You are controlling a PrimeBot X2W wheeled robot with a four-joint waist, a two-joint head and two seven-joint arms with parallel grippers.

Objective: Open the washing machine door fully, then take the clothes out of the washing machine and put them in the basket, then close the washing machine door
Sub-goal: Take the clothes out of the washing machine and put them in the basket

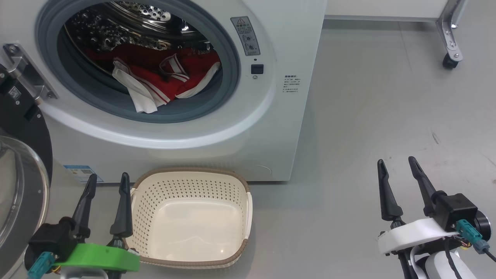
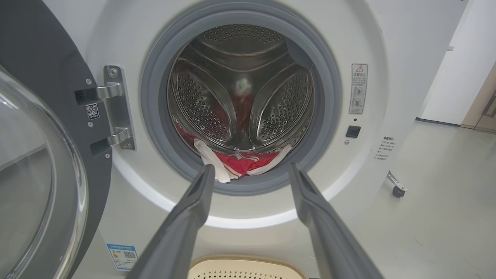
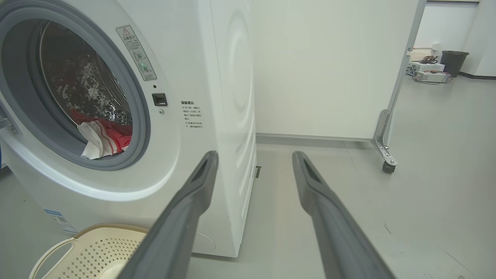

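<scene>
The washer stood, door swung wide, so unloading was the step. The empty basket sat just before it; clothes lay at the lip of the drum. The left hand and right hand gaped, empty. Next, likely: reach in, pinch cloth. The left wrist view reached the drum's back; the head view missed it.

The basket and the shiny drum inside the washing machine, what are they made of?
The basket looks like cream plastic, smooth and faintly glossy, with moulded rows of holes; its brown rim only looks woven. The drum is probably polished steel: mirror-shiny, reflecting light, punched with small holes.
</scene>
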